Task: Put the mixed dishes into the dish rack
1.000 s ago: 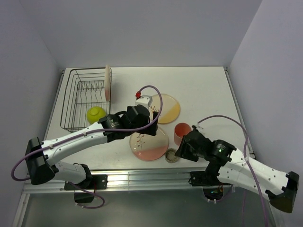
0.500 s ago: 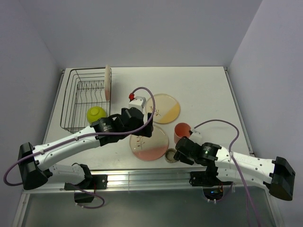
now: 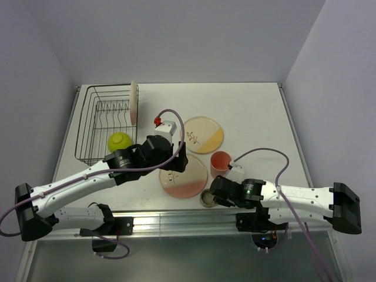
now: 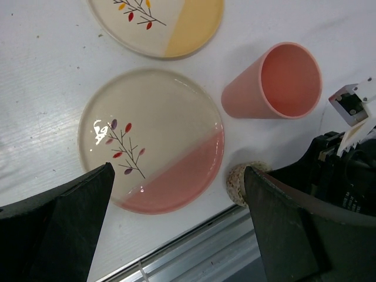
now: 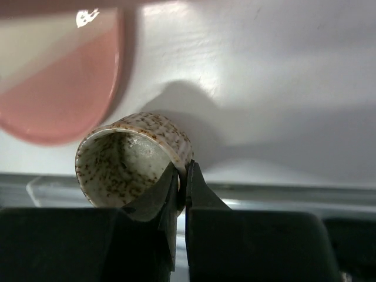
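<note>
Dish (image 5: 132,158): tiny, round, speckled grey glaze — at the worktop's (image 3: 252,111) near edge, beside the pink plate (image 4: 154,140).
Right end effector (image 5: 182,176): fingers pinched on the dish's rim.
Left end effector (image 4: 176,223): spread wide above the glossy plate — holds nothing.
Rack (image 3: 88,126): black wire, far left.

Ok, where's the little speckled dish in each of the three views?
Top external: speckled dish at the table's near edge, by the right tool.
Left wrist: low centre-right, partly hidden.
Right wrist: centre-left, its wall pinched in the tool.
Shared landmark: the pink-and-cream plate beside it.
</note>
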You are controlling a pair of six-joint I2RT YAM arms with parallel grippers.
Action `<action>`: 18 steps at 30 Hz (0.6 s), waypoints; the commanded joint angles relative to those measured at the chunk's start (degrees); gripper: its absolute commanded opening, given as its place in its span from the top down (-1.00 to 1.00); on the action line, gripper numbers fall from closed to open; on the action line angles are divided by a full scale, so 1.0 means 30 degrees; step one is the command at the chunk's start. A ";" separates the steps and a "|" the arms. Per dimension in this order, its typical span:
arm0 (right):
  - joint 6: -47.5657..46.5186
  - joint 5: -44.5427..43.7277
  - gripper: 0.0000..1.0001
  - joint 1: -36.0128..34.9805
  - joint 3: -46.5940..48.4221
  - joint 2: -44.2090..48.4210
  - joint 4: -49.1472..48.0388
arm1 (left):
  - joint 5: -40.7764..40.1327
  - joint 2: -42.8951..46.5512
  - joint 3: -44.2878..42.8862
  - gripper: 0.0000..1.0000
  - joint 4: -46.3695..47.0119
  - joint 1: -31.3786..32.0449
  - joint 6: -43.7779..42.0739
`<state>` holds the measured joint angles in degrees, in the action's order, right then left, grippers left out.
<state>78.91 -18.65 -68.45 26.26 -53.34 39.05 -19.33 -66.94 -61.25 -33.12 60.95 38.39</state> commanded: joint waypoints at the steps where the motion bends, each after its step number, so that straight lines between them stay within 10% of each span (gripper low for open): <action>1: 0.2257 -0.2041 1.00 -0.1527 0.2171 0.0960 0.2854 | 0.0554 0.1188 0.0115 -0.98 0.1051 0.0104 -0.0345; 10: 0.2408 -0.3040 1.00 -0.2876 0.4399 0.2221 0.5033 | 0.1605 0.1628 0.0083 -0.98 0.1807 0.0104 -0.1133; 18: -0.0492 -0.2688 1.00 -0.2996 0.6741 0.7373 0.3478 | 1.1471 0.4176 0.3014 -0.98 0.8985 0.0104 -0.2075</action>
<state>80.88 -23.97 -77.23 41.39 -35.94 52.05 1.19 -57.30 -53.67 -18.70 60.97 33.80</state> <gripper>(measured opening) 0.055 0.992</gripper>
